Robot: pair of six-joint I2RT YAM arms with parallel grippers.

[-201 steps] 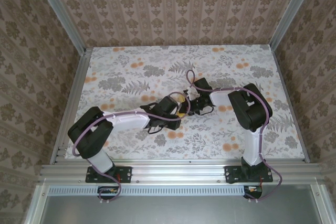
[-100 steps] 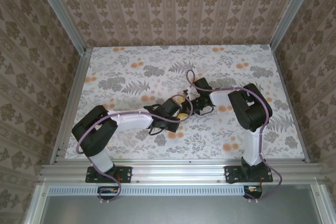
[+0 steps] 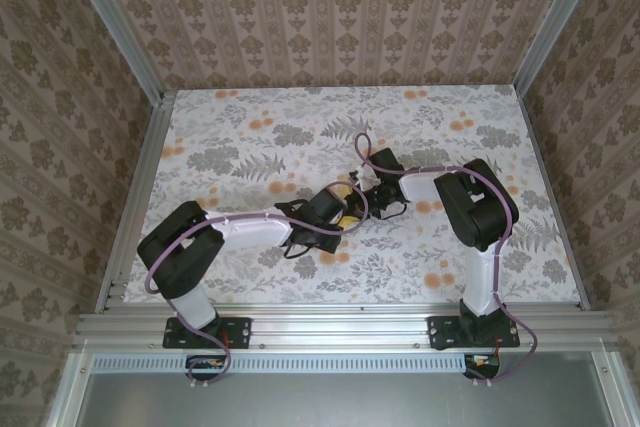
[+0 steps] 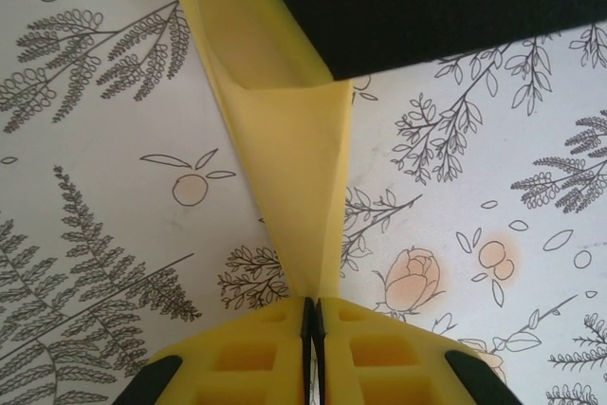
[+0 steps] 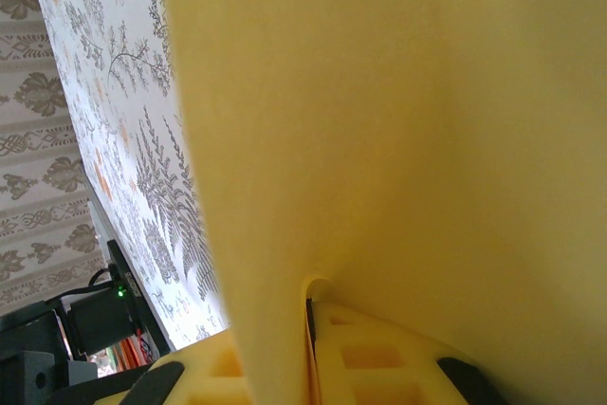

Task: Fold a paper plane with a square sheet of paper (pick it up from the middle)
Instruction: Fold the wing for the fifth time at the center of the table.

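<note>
While the left gripper [image 4: 311, 315] pinched the folded yellow paper [image 4: 289, 158] reaching ahead, the right gripper [image 5: 309, 315] gripped it too

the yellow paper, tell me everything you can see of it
The paper is thin, plain pale yellow and matte. It is folded into a narrow layered strip with a sharp crease and a flap that opens like a pocket. It appears lifted off the flower-print table rather than lying flat. The left gripper is shut on its narrow lower end. The right gripper is shut on another edge, where the sheet curves up. No tears or marks show.
</note>
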